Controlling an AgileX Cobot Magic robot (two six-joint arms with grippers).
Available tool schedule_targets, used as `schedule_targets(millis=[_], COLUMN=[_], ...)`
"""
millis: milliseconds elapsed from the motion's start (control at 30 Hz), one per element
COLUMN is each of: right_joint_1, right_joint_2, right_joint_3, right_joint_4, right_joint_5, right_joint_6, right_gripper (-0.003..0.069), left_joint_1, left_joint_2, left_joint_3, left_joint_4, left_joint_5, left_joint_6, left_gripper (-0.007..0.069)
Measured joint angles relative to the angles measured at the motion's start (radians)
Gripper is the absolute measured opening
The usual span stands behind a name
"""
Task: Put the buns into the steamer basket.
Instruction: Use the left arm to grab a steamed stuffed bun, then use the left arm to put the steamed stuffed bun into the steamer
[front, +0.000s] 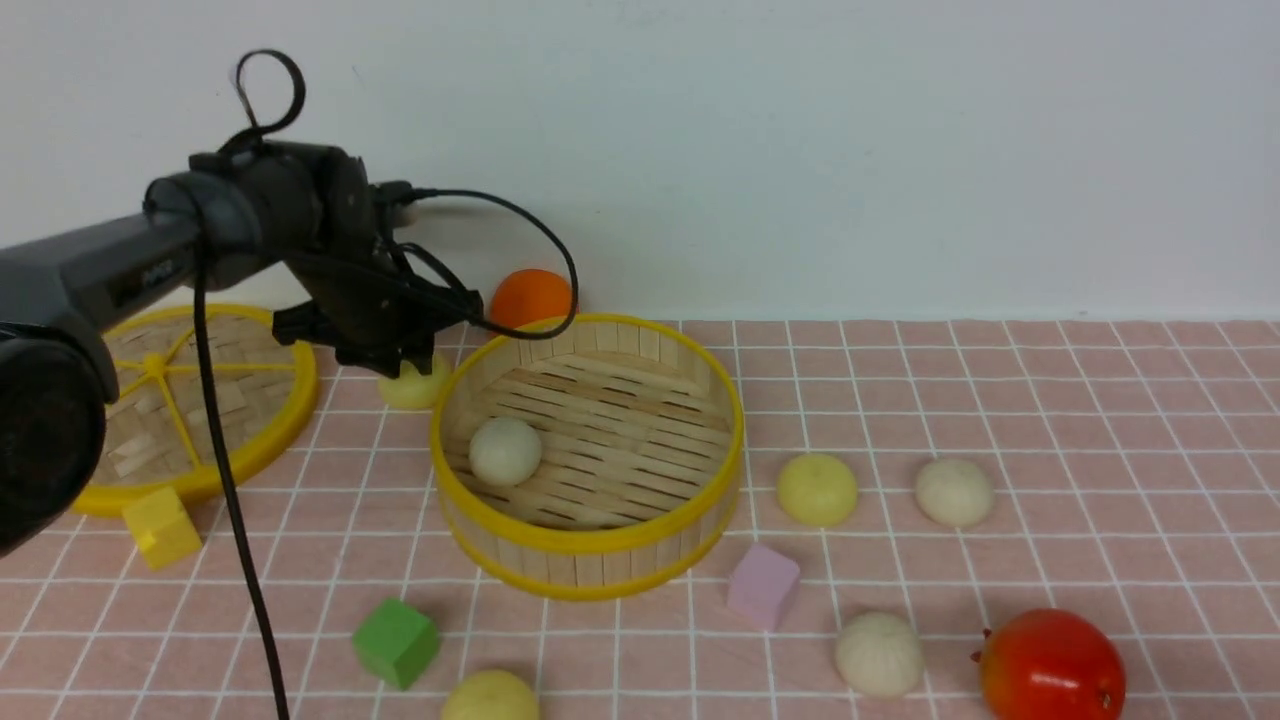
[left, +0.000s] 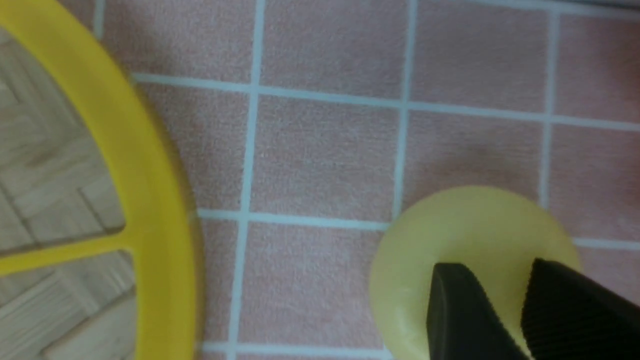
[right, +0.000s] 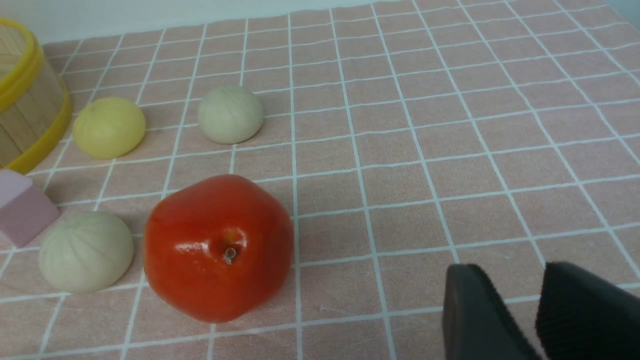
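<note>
Smooth, round, pale-yellow dough-like bun (left: 465, 225) likely light, soft; pinch midline gently; left end effector (left: 492, 264) at bun, cannot tell if gripping.

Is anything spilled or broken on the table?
No, nothing looks spilled or broken. The basket sits upright with one bun inside, and its woven lid lies beside it on the table.

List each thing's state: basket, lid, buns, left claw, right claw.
Basket: upright, open, one bun inside.
Lid: off the basket, flat on the table.
White bun: in the basket.
Other five buns: outside the basket.
Left claw: at a yellow bun.
Right claw: open, empty.
</note>
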Motion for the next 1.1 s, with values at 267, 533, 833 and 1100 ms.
schedule_targets(millis=[267, 533, 833, 1100], right_joint_1=[0.0, 0.0, 0.0, 0.0], right_joint_2=[0.0, 0.0, 0.0, 0.0], right_joint_3=[0.0, 0.0, 0.0, 0.0], right_joint_4=[0.0, 0.0, 0.0, 0.0], right_joint_5=[0.0, 0.0, 0.0, 0.0], right_joint_6=[0.0, 0.0, 0.0, 0.0], right_gripper=[0.0239, 0.0239, 0.0239, 0.0239], left_joint_1=[0.021, 0.04, -0.081, -0.127], left_joint_2=[-0.001, -0.129, -0.264, -0.116], left_joint_3=[-0.001, -0.019, -0.046, -0.041], left_joint_4=[-0.031, -0.103, -0.362, -0.373], left_joint_5=[-0.01, 0.109, 0.172, 0.071], left_joint_6=[0.025, 0.102, 0.23, 0.23], left_gripper=[0.005, 0.0013, 0.0013, 0.0014])
